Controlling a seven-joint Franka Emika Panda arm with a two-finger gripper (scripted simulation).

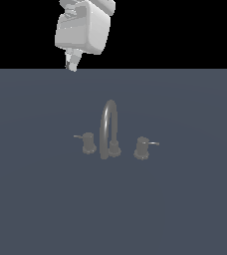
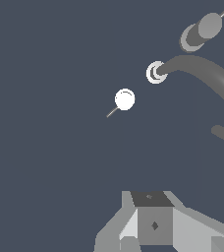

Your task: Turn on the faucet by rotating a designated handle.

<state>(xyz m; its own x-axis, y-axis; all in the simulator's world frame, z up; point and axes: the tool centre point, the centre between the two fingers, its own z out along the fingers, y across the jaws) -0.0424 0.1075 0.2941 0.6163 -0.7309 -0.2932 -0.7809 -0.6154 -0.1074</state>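
Observation:
The faucet (image 1: 109, 127) is a dull grey arched spout on a round base, standing mid-floor. The handle (image 1: 88, 143) is the squat knob on the exterior view's left of the spout, its dim thin lever pointing further left. A twin knob (image 1: 142, 148) with a shinier lever stands on the other side. My gripper (image 1: 71, 64) hangs high above and behind the handle, well apart from it, its fingers together and holding nothing. In the wrist view the handle (image 2: 125, 99) shows from above, with the spout (image 2: 202, 71) beyond it and my gripper (image 2: 151, 219) far from it.
A flat dark grey floor (image 1: 185, 209) spreads all around the faucet set. The twin knob (image 2: 202, 30) sits past the spout base (image 2: 155, 73) in the wrist view. Nothing else stands here.

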